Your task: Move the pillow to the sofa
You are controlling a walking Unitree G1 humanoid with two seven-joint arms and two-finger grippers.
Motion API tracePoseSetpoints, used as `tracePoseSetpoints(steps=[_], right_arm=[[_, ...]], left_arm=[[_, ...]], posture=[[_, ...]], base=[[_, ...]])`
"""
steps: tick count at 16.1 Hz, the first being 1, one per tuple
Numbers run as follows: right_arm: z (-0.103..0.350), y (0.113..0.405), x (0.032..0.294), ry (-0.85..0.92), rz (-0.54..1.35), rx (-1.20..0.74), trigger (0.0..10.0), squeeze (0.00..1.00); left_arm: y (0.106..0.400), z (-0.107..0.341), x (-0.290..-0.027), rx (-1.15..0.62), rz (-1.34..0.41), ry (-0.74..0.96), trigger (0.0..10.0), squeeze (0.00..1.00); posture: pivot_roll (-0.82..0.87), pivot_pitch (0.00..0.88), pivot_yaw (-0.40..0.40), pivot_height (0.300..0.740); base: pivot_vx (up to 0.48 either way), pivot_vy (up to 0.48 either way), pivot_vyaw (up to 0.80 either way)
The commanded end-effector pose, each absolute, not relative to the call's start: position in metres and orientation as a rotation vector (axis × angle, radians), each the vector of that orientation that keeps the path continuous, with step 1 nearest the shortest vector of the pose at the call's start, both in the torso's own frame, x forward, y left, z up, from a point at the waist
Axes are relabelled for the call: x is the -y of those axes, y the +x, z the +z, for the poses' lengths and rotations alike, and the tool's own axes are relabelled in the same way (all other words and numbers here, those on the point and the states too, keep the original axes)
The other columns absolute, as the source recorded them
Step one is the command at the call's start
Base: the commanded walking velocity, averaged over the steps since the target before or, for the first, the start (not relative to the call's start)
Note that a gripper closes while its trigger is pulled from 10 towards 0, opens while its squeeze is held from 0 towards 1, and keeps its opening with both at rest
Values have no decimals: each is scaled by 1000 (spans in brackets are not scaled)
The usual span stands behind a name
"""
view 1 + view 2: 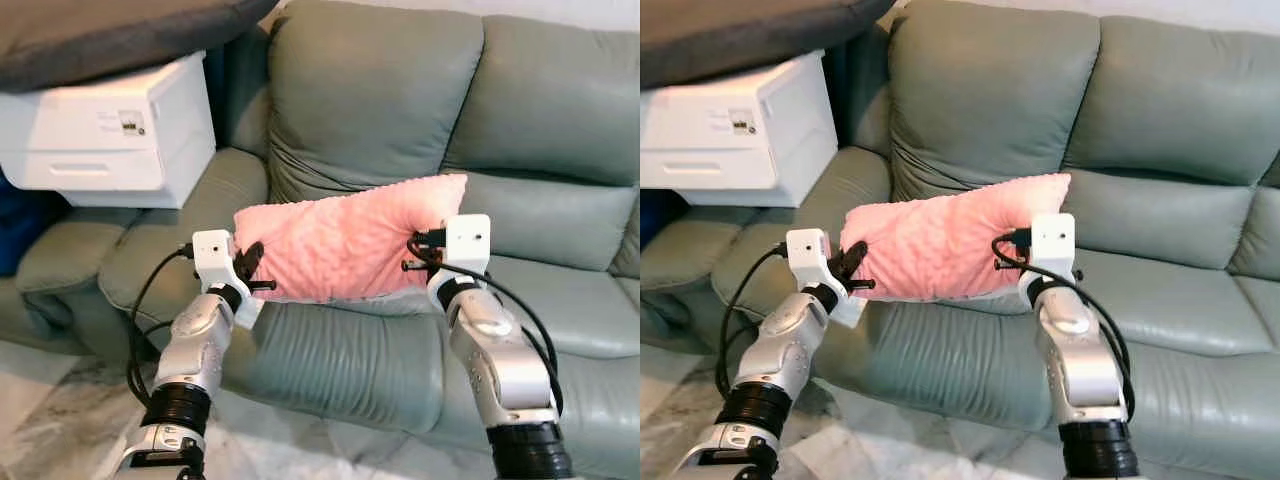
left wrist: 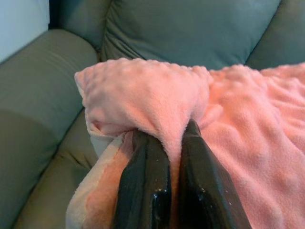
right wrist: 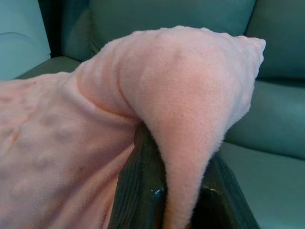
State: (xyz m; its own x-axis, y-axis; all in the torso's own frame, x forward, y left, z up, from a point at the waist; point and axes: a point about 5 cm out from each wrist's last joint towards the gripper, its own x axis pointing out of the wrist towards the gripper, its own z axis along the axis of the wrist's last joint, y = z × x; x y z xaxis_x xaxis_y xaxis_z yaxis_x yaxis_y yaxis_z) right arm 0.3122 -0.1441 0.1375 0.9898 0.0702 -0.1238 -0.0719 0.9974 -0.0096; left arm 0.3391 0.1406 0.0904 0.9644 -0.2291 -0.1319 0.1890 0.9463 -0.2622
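A pink fleece pillow [image 1: 340, 240] hangs between my two arms, just above the front of the grey-green leather sofa [image 1: 400, 110] seat. My left gripper [image 1: 252, 262] is shut on the pillow's left end, its black fingers [image 2: 143, 176] pinching a fold of fabric. My right gripper [image 1: 420, 250] is shut on the pillow's right end; in the right wrist view the fabric [image 3: 190, 109] bulges between the fingers [image 3: 138, 191]. The pillow's underside sits close over the seat cushion [image 1: 330, 350]; contact is unclear.
A white printer [image 1: 110, 130] stands on the sofa's left armrest, with a dark grey cushion [image 1: 110, 35] on top. The sofa seat to the right [image 1: 570, 300] is bare. Marble floor [image 1: 60, 420] shows at the lower left.
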Motion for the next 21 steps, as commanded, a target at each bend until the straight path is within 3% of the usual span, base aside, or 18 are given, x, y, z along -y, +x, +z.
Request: tracePoseSetpoints(steps=[1, 5, 16, 21], right_arm=[[140, 311, 148, -1, 41, -104, 10000, 0], [138, 308, 148, 8, 25, -103, 10000, 0], [140, 309, 150, 4, 11, -83, 10000, 0], [139, 309, 152, -6, -6, -91, 10000, 0]], left_arm=[[344, 101, -138, -137, -251, -227, 10000, 0], [349, 106, -138, -137, -267, -221, 10000, 0], [350, 107, -133, -137, -293, -216, 10000, 0], [348, 110, -122, -102, -346, -176, 10000, 0]], posture=[[-178, 0, 30, 740], [-191, 0, 49, 740], [-197, 0, 61, 740], [-198, 0, 62, 740]], base=[[0, 0, -525], [0, 0, -788], [0, 437, 0], [0, 0, 0]])
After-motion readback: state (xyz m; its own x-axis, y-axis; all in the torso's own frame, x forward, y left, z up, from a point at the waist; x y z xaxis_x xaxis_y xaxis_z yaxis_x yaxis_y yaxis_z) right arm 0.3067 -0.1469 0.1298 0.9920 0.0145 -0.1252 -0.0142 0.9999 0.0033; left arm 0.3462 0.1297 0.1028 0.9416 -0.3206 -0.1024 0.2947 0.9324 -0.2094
